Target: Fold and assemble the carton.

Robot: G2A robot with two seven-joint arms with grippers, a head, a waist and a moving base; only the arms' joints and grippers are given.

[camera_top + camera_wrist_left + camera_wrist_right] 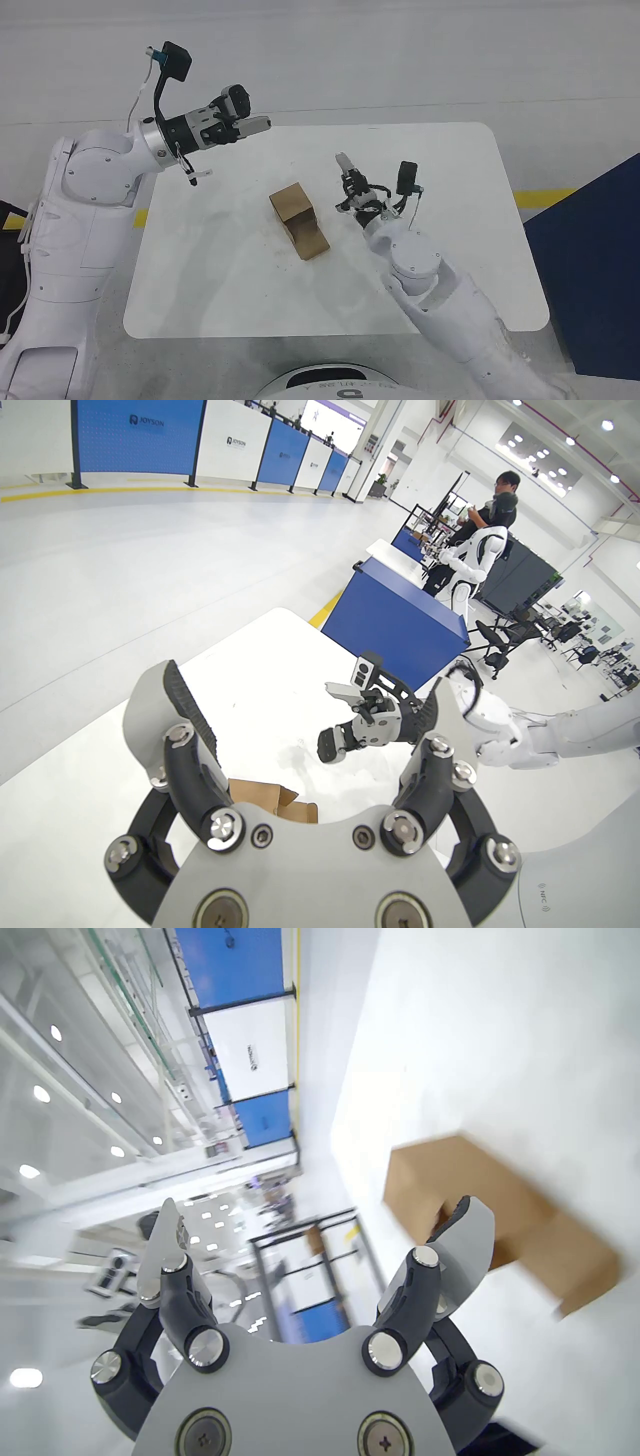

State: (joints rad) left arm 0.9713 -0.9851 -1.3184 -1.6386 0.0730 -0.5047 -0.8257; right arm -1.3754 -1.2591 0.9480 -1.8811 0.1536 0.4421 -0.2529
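Note:
A brown carton [299, 221] lies on the white table [230, 290], near its middle, with flaps at one end partly folded. The same carton [480, 1208] shows as a long brown box in the right wrist view, and its flapped end [272, 800] peeks out behind the left gripper's base. My left gripper [262, 124] hangs open over the table's far left corner, well apart from the carton, holding nothing [305, 695]. My right gripper [347, 172] stands open just to the right of the carton, not touching it [320, 1223].
A blue cabinet [590, 260] stands off the table's right side. A yellow floor line [545, 197] runs beside it. Bare table surface lies all around the carton.

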